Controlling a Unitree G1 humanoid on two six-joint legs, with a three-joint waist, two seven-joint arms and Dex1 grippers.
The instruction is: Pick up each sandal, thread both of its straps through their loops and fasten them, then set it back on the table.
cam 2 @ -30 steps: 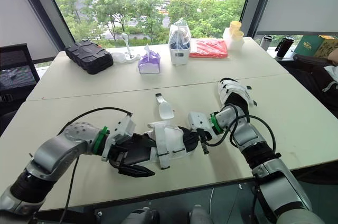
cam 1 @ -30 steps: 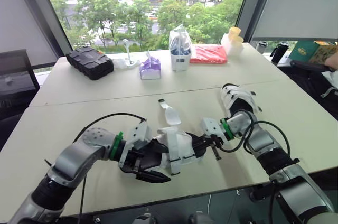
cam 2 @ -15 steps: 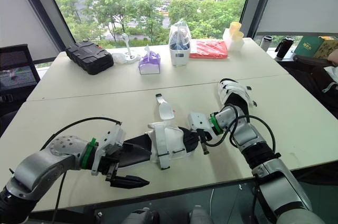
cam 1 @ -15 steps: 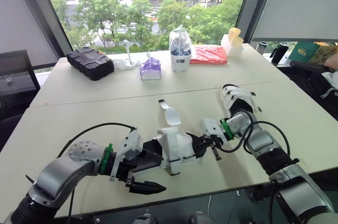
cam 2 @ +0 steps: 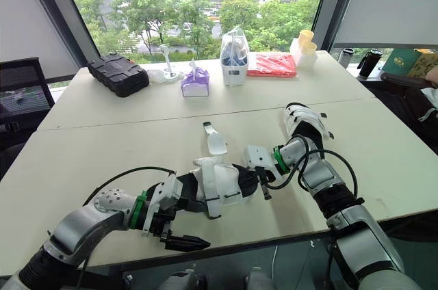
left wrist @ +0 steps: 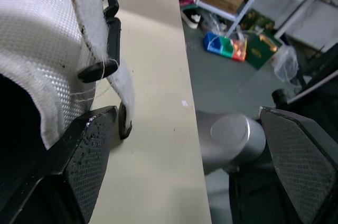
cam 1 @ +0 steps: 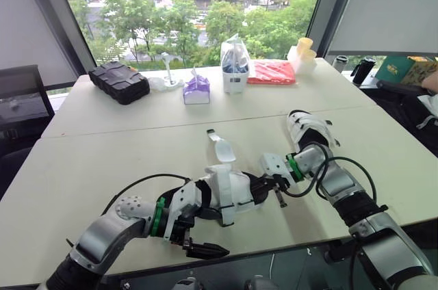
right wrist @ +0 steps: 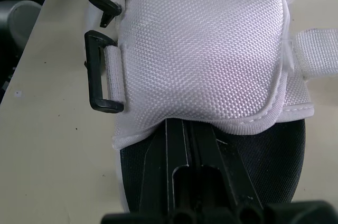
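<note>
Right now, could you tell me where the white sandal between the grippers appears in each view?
Left eye view: white sandal low centre.
Right eye view: low centre.
Left wrist view: mesh beside a finger.
Right wrist view: mesh straight ahead.
Shared landmark: its black loops.

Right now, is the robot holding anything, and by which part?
The right gripper is shut on nothing, over the sandal's black sole end; the left gripper is open, holding nothing.
</note>
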